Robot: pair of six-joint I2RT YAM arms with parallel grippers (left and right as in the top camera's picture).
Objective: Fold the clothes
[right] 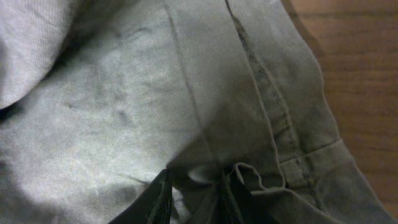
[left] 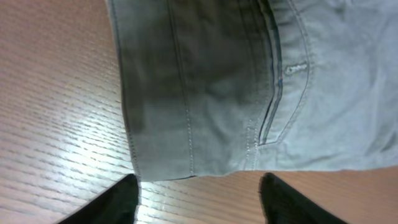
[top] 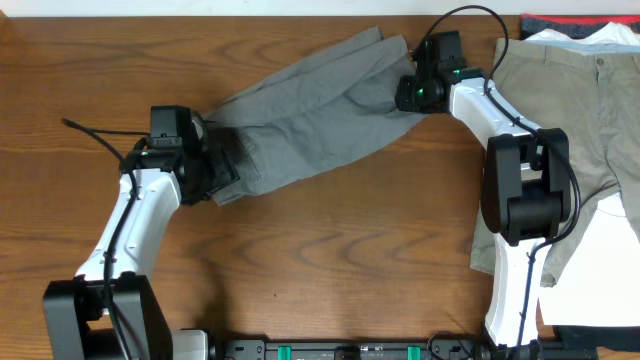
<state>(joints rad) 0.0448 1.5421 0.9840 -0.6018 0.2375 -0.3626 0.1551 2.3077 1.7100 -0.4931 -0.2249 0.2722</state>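
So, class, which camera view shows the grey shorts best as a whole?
Overhead: the shorts show full length, from left gripper to right gripper. The left wrist view shows only a stitched edge and pocket seam; the right wrist view only creased cloth.

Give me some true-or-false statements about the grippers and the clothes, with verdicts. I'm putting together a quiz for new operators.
1. The right gripper is part open at the grey shorts. True.
2. The left gripper is clamped on the shorts. False: its fingers are spread wide at the shorts' stitched edge, with nothing between them.
3. The khaki trousers lie on the right side of the table, beyond the right arm. True.
4. The grey shorts sit in a neat folded stack. False: they stretch wrinkled and diagonal between the two grippers.
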